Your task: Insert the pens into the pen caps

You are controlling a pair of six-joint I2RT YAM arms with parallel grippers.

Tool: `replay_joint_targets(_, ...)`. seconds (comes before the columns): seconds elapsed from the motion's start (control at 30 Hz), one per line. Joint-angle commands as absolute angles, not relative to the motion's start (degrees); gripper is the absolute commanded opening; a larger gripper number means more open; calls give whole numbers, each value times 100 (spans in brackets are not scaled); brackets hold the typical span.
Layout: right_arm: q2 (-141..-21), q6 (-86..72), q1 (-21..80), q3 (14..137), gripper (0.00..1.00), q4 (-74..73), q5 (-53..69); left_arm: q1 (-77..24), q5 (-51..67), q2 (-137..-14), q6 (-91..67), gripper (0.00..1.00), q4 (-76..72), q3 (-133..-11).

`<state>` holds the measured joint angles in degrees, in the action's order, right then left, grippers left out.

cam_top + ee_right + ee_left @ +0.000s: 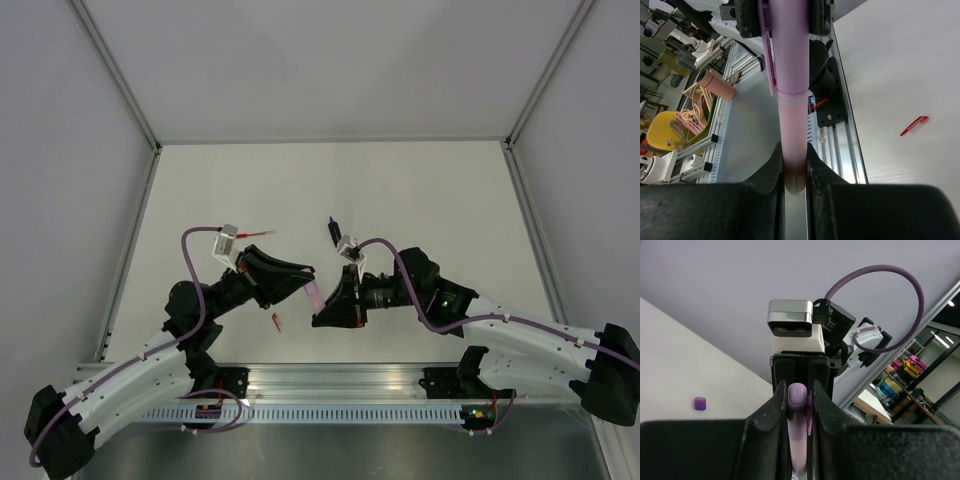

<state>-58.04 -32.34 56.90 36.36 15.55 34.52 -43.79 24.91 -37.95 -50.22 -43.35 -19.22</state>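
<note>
Both grippers hold the pale pink/lilac marker [313,296] above the table's near middle. My left gripper [304,284] is shut on its lilac end, the one with the clip, which shows between the jaws in the left wrist view [798,405]. My right gripper [323,312] is shut on the pink end [792,150]. A black marker with a blue tip lies on the table beyond the grippers, and a stubby dark purple cap shows in the left wrist view [700,403]. The thin red pen [262,234] lies at the far left. The slim red cap [277,321] lies below the left gripper and shows in the right wrist view [914,126].
The white table [420,190] is walled on three sides. An aluminium rail [330,385] with the arm bases runs along the near edge. Purple cables loop over both wrists.
</note>
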Motion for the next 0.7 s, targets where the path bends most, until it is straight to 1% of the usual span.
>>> replay_joint_targets(0.0, -5923, -2998, 5572, 4710, 0, 2445, 2892, -4526, 3428, -3823, -5282, 2, -3876, -1574)
replay_joint_targets(0.17, -6231, -2611, 5564, 5605, 0, 1794, 3103, -4518, 3428, -3718, -5519, 2, -3885, -1512)
replay_joint_targets(0.3, -6249, -2295, 5572, 5932, 0, 1424, 2988, -4518, 3612, -3718, -5660, 2, -3850, -1564)
replay_joint_targets(0.5, -6371, -1777, 5511, 6398, 0, 1047, 2874, -4526, 3533, -3928, -5994, 2, -3990, -1503)
replay_joint_targets(0.6, -6521, -1784, 5458, 6644, 0, 862, 2926, -4526, 3429, -3912, -5986, 2, -4035, -1485)
replay_joint_targets(0.67, -6618, -1915, 5467, 6662, 0, 791, 3049, -4518, 3262, -3824, -5811, 2, -3711, -1599)
